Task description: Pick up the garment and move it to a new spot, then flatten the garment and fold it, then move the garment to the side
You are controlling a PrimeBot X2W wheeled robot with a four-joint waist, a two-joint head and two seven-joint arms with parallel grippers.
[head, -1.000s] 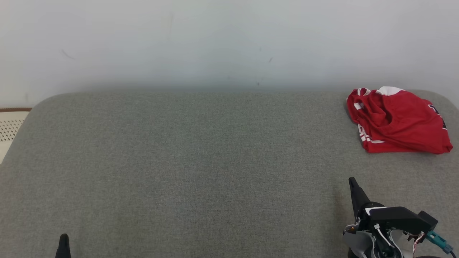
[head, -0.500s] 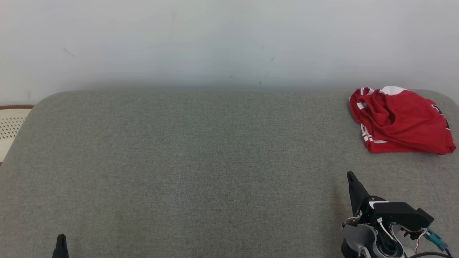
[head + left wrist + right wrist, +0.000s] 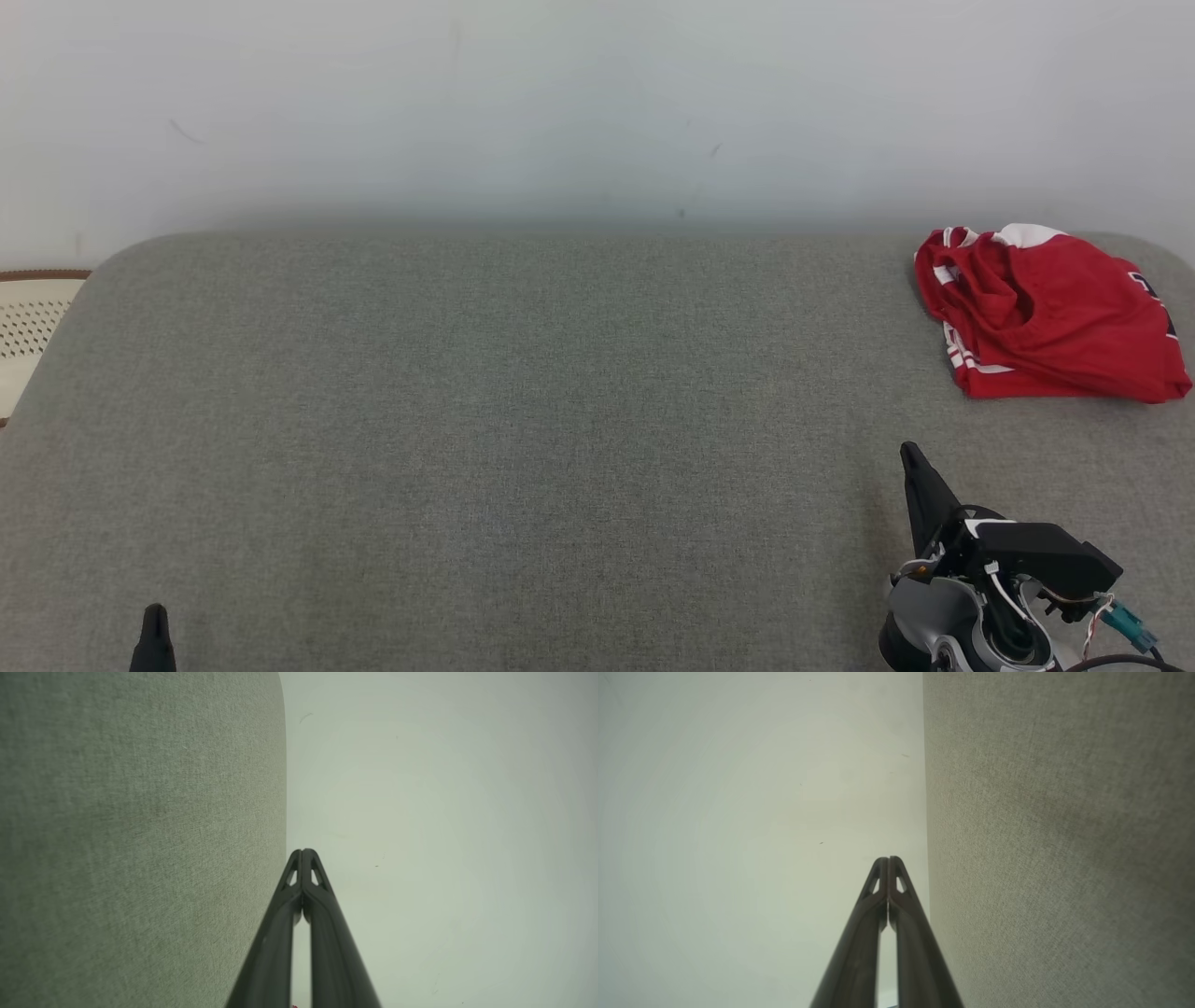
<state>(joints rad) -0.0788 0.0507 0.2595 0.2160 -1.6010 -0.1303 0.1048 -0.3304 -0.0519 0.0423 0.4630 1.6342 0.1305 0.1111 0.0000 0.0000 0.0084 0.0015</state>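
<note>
**Red garment in the far right corner, both tools pinched closed**

The red garment [image 3: 1050,317], trimmed in white, lies bunched on the far right corner of the grey cloth-covered desk [image 3: 523,420]. Its back sits close to the desk's far edge, and its right side almost reaches the right border of the head view. The desk's rounded corner curves just behind it.

The far edge of the desk runs straight along a pale wall [image 3: 560,103] and bends into a rounded corner at the far left. Past that left edge sits a cream perforated thing with a brown rim [image 3: 28,327]. From the garment to the left edge spreads a broad stretch of grey cloth.

The right tool [image 3: 913,462] stands at the lower right, its fingers pressed together into one point. It is nearer the robot than the garment and well apart from it, with a band of cloth between them. The left tool [image 3: 154,621] shows just its dark tip at the lower left.

Both wrist views confirm the closed state. The left tool [image 3: 303,851] and the right tool [image 3: 888,859] each have their fingers meeting at the tip, holding nothing, beside the line where desk meets wall.
</note>
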